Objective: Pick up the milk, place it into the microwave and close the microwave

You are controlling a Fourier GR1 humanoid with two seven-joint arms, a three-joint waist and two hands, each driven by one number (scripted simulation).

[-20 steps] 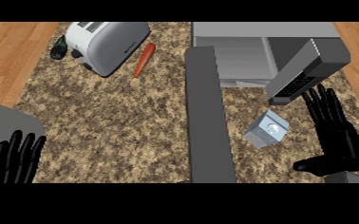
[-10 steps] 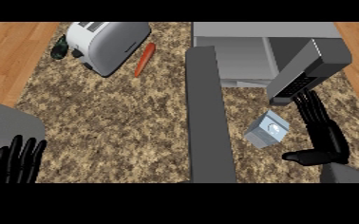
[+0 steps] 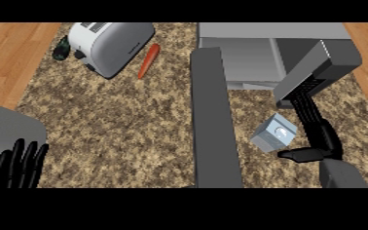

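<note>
The milk (image 3: 274, 133), a small pale blue-grey carton, lies on the counter below the microwave (image 3: 273, 53). The microwave stands at the upper right with its inside exposed and its door (image 3: 212, 126) swung open, running down the middle of the view. My right hand (image 3: 316, 136) is just right of the carton, fingers straight and pointing up along its side, thumb reaching in below it. I cannot tell whether it touches the carton. My left hand (image 3: 22, 163) rests open at the lower left edge.
A silver toaster (image 3: 111, 44) sits at the upper left with an orange carrot (image 3: 148, 61) beside it and a dark object (image 3: 61, 51) at its left. A grey thing (image 3: 18, 126) shows at the left edge. Wooden floor borders the counter on both sides.
My right hand has moved left and closer to the milk, with its thumb now swung in under the carton. The left hand and the carton have stayed put.
</note>
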